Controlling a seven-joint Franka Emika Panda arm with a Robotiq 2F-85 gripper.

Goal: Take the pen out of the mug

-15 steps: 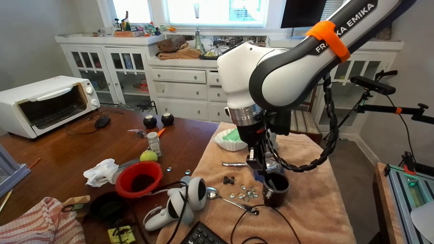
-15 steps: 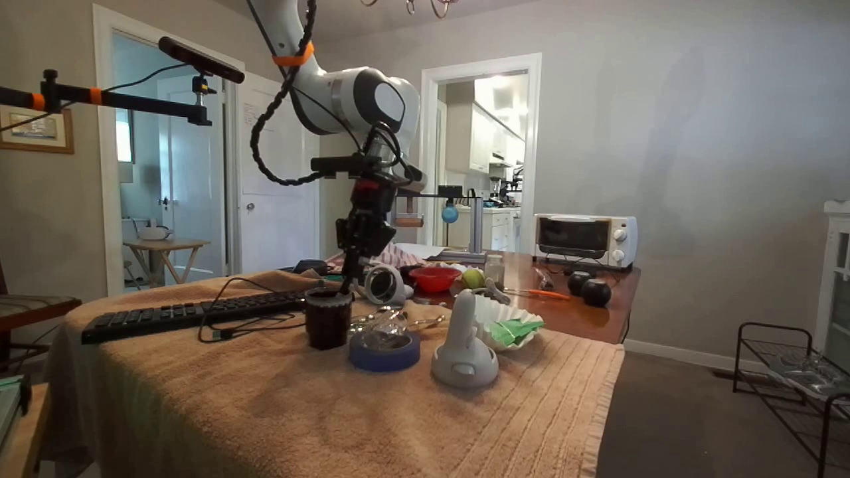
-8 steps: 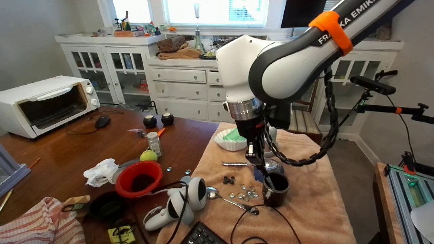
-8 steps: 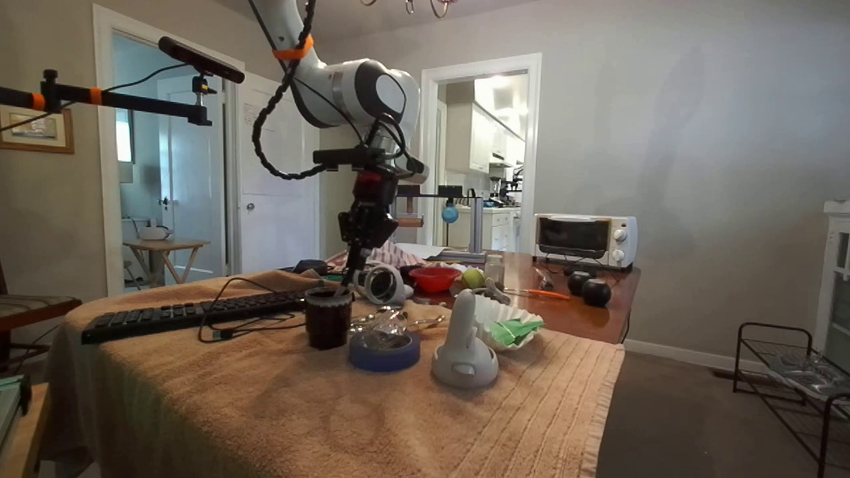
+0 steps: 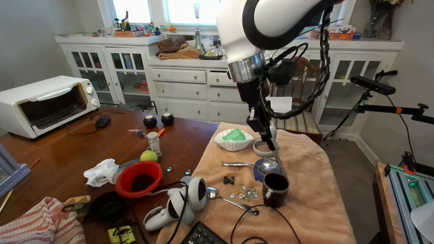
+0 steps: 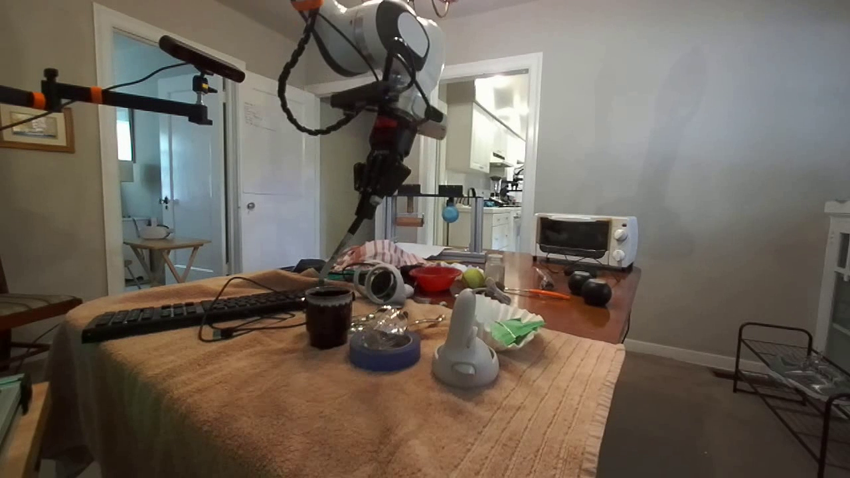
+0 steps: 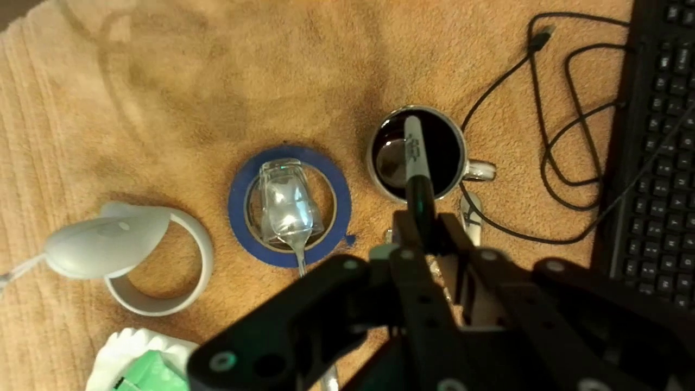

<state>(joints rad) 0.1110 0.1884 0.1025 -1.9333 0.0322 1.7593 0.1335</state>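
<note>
Fingers (image 7: 404,232) clenched on the pen (image 7: 418,179), grasping it by the black end. Pen aslant, grey barrel pointing down. It is out of the mug (image 6: 329,322), lower end near the rim; from the wrist it shows across the mug's mouth. Whether tip and rim touch, cannot tell. Mug upright, dark and glossy, on a peach towel (image 5: 315,203) that covers part of the tabletop (image 5: 193,139).

Just beside the mug: blue tape (image 7: 237,201), lying flat. A spoon (image 7: 293,220) has its bowl over the tape's hole, along with a clear plastic piece (image 6: 385,322); which lies uppermost, cannot tell. Near the mug too: scattered beads (image 5: 251,194), a small black part (image 5: 229,180), a second spoon (image 5: 234,203).

Past the tape, a white controller (image 6: 465,362) and a fluted white dish (image 5: 234,146) holding a green packet (image 5: 234,135). Keyboard (image 7: 665,179) on the towel, on the mug's other side. Two more controllers (image 5: 197,196) close together at the towel's edge.

Farther, on bare wood: a red bowl (image 5: 127,179), with ball (image 5: 148,156) and jar (image 5: 154,144) near it; two round black holders (image 5: 150,122) beyond, a mouse (image 5: 102,122), a white oven (image 5: 51,84).

Farthest: white cabinets (image 5: 179,91) and bright windows (image 5: 190,13) along the back wall.
</note>
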